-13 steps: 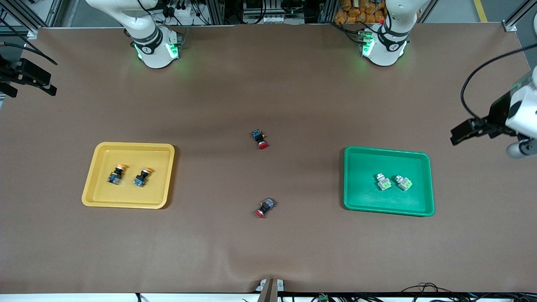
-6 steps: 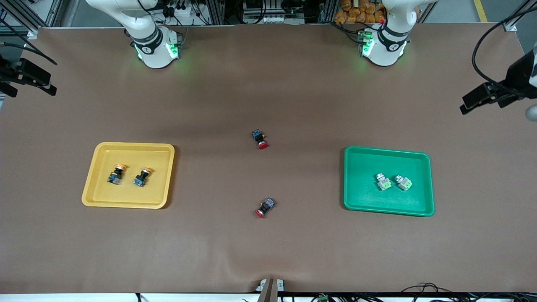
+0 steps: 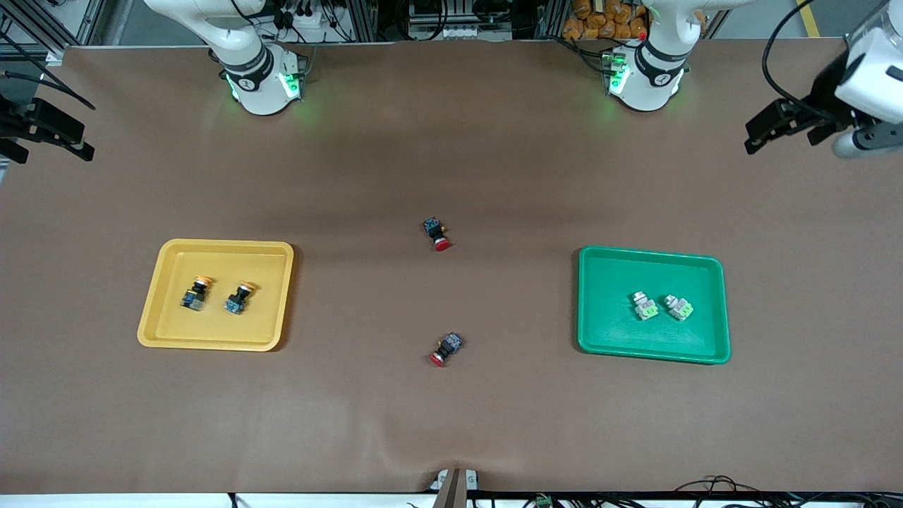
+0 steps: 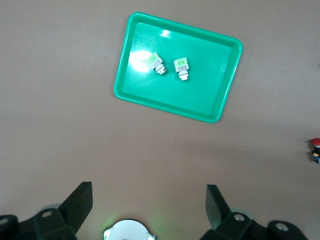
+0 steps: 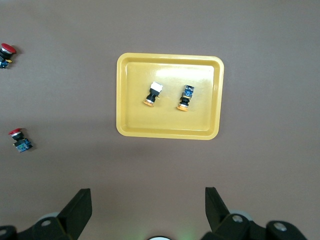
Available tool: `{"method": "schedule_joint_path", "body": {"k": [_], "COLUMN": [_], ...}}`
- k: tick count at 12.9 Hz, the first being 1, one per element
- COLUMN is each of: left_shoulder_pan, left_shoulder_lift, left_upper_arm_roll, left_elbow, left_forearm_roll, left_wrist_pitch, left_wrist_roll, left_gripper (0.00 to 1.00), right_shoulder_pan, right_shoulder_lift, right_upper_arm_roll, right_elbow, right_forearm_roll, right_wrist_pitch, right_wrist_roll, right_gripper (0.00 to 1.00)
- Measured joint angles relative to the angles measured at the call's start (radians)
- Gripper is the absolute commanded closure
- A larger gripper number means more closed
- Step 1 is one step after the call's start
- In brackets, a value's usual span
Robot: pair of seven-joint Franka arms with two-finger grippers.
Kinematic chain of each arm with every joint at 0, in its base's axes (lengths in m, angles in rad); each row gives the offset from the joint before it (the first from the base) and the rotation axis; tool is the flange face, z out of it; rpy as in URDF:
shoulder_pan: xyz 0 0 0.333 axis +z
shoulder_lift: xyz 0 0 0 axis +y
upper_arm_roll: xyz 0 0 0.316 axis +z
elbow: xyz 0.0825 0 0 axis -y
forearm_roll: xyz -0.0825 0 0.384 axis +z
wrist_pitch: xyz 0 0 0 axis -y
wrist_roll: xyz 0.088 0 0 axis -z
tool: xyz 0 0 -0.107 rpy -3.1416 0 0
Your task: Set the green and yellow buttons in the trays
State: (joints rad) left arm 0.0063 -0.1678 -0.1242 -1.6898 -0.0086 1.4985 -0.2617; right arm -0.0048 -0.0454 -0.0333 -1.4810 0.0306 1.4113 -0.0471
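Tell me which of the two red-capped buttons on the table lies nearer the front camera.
The red-capped button lower in the front view is nearer the camera. The other red button lies farther back, toward the robots' bases.

front view looks down high; wrist views, high too, share its trays (image 3: 652, 353).

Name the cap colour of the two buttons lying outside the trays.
Red; front view shows it best.

my left gripper (image 3: 765, 130) hangs high over the table's edge at my left arm's end, fingers (image 4: 80, 202) spread wide, holding nothing. my right gripper (image 5: 147, 205) hangs over the table, equally open and empty.
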Motion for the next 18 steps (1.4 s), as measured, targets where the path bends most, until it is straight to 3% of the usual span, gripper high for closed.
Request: {"method": "schedule_joint_path", "body": {"k": [18], "left_shoulder_pan": [-0.048], "left_shoulder_lift": [-0.004], "left_upper_arm_roll": [0.017], "left_elbow": [-0.002], "left_forearm_roll": [0.034], "left_wrist_pitch": [0.061], "left_wrist_roll": [0.105], "left_gripper": [0.0], "right_shoulder_pan": [0.0], "right_shoulder_lift": [0.0], "right_upper_arm_roll": [0.0], "right_elbow": [-0.003], "right_forearm_roll": [0.0], "right_wrist_pitch": [-0.001], "right_wrist_roll": [0.0], "right_gripper": [0.0]}}
